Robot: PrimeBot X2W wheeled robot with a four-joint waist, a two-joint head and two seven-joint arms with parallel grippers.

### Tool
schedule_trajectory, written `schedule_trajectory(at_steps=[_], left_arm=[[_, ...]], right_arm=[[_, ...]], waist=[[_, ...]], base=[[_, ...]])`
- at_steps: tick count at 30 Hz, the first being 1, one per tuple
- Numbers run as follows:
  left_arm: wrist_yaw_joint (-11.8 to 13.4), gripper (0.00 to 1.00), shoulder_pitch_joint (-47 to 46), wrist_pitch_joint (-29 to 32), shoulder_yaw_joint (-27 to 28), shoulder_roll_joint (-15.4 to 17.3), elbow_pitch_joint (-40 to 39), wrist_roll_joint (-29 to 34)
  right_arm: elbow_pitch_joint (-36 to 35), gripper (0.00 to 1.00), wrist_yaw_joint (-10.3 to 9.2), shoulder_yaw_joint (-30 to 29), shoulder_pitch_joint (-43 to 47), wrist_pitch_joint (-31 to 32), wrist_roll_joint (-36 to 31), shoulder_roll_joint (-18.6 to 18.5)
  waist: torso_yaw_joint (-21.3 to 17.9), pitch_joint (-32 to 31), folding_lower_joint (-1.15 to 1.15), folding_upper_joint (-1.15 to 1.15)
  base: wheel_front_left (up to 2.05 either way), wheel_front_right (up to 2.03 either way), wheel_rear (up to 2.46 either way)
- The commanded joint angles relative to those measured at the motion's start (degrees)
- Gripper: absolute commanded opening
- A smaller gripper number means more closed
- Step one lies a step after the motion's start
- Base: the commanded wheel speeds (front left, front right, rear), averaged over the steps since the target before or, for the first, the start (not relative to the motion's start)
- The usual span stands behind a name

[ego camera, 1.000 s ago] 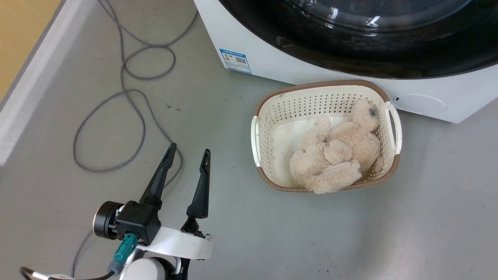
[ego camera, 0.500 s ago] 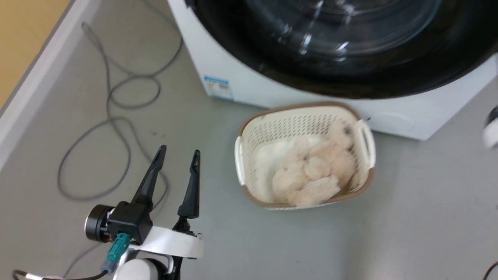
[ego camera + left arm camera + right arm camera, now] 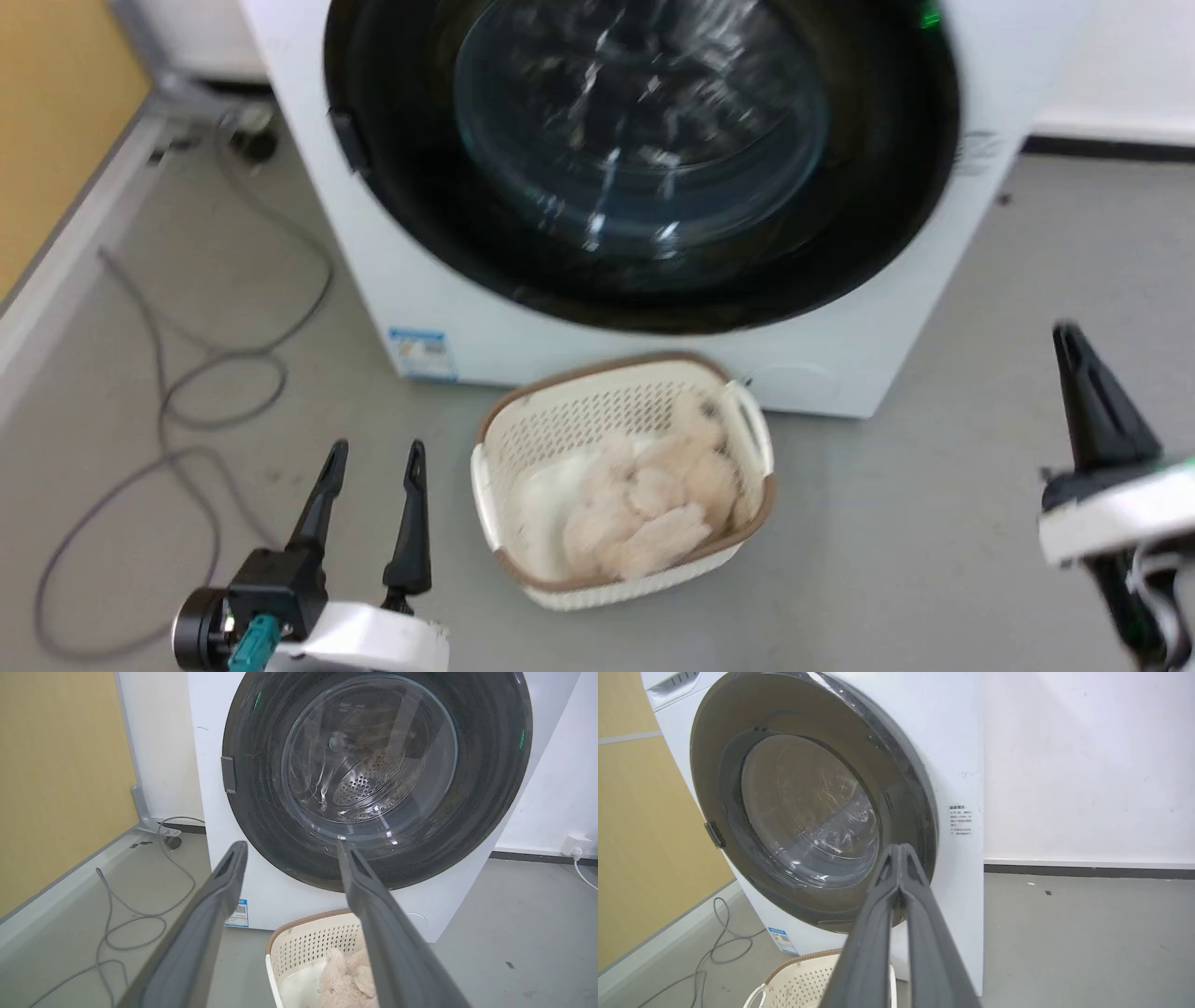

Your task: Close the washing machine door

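One washing machine door (image 3: pixel 644 159), one basket (image 3: pixel 571 422)

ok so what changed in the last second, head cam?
Mostly the head camera tilted up: most of the washing machine door, shut against the washing machine, is now in frame. The right gripper, shut and empty, has come into view at lower right. Nothing grasped or released. Unchanged: left gripper open and empty, basket with plush toy before the machine, cable on the floor.
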Motion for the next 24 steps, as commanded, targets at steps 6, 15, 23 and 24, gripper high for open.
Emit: schedule_trajectory(at_steps=[6, 15, 23, 24], left_arm=[[-0.4, 1.0, 2.7, -0.2, -0.1, 0.0, 1.9, -0.5], [-0.7, 1.0, 4.5, -0.2, -0.6, 0.0, 3.4, 0.1], [-0.8, 1.0, 4.9, -0.2, -1.2, 0.0, 4.0, 0.1], [-0.8, 1.0, 4.9, -0.2, -1.2, 0.0, 4.0, 0.0]], right_arm=[[-8.4, 0.0, -0.04, -6.7, 13.1, -0.2, -8.1, 8.3], [-11.9, 1.0, -0.04, -9.2, 19.8, -0.2, -12.6, 13.9], [-11.9, 1.0, -0.04, -9.3, 21.2, -0.2, -15.3, 15.2], [-11.9, 1.0, -0.04, -9.4, 21.2, -0.2, -15.4, 15.3]], waist=[[-3.5, -4.8, 0.0, 0.0], [-3.2, -5.7, 0.0, 0.0], [-2.6, -5.8, 0.0, 0.0], [-2.5, -5.8, 0.0, 0.0]], base=[[0.0, 0.0, 0.0], [0.0, 0.0, 0.0], [0.0, 0.0, 0.0], [0.0, 0.0, 0.0]])
